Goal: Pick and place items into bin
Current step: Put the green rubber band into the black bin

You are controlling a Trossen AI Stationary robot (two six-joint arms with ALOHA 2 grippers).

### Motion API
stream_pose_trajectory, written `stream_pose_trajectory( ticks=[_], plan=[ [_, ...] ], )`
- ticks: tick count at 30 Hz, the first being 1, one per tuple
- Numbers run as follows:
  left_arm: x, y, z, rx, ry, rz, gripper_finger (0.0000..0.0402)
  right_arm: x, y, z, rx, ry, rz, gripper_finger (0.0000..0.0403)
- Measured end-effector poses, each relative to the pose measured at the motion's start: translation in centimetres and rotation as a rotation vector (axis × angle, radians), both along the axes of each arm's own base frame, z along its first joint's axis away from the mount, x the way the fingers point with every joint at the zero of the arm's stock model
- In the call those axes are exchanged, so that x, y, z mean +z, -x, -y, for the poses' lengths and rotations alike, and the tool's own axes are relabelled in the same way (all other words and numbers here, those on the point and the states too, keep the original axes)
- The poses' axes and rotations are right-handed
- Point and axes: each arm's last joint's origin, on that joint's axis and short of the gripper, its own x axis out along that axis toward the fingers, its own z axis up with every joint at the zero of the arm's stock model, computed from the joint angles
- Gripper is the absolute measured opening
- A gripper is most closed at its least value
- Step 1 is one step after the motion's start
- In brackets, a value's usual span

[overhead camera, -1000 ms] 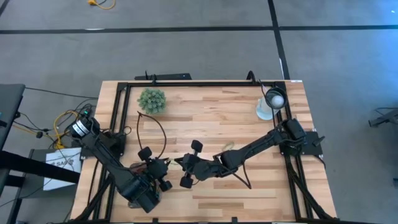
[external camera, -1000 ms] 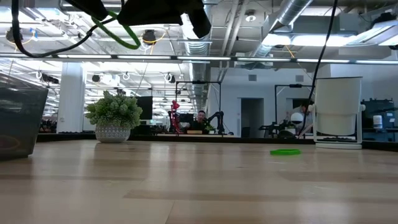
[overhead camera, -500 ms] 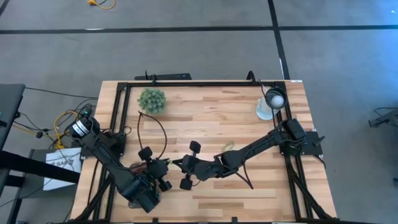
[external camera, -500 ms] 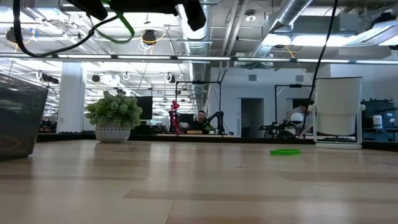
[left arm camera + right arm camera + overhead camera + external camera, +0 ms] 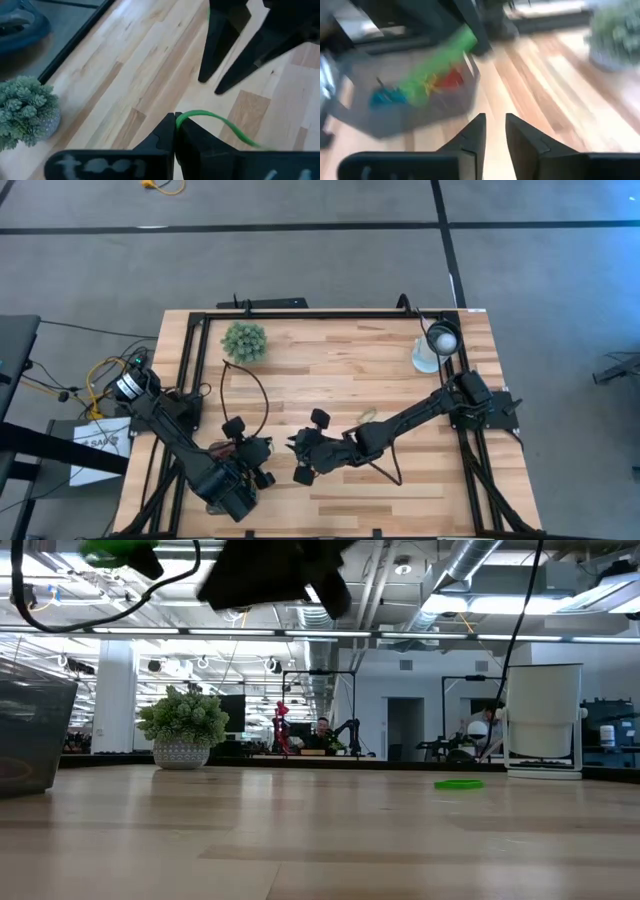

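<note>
Left wrist view: left gripper (image 5: 175, 122) clamped on green band (image 5: 215, 120) near the bench's front-left corner; thin loop may slip short of bin (image 5: 410, 107). Right gripper (image 5: 494, 131) slightly apart, empty.

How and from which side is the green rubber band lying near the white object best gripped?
From straight above: pinch one strand of the green rubber band, one finger inside the loop, one outside. It lies flat and thin on the table, so nothing stands up for a sideways grip.
</note>
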Motion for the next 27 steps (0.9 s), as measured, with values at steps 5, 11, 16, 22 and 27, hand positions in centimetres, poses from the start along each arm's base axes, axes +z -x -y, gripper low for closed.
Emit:
stream_pose_trajectory(
  ticks=[5, 11, 16, 22, 27],
  plan=[
    [-0.2, 0.3, 0.4, -0.006, 0.077, -0.068, 0.0, -1.3, 1.0, 0.4, -0.074, -0.036, -0.14, 0.0084],
    [-0.6, 1.9, 1.9, -0.017, 0.233, -0.206, 0.0, -3.0, 2.4, 0.9, -0.179, -0.083, -0.258, 0.0087],
    [-0.8, 4.3, 3.3, 0.047, 0.332, -0.28, 0.0, -5.1, 3.4, 1.4, -0.22, -0.104, -0.288, 0.0087],
    [-2.5, 7.3, 4.4, 0.131, 0.365, -0.28, 0.0, -7.1, 4.5, 1.8, -0.274, -0.134, -0.312, 0.0087],
    [-6.0, 8.5, 3.6, 0.202, 0.362, -0.248, 0.0, -7.0, 4.3, 1.8, -0.271, -0.144, -0.287, 0.0087]
  ],
)
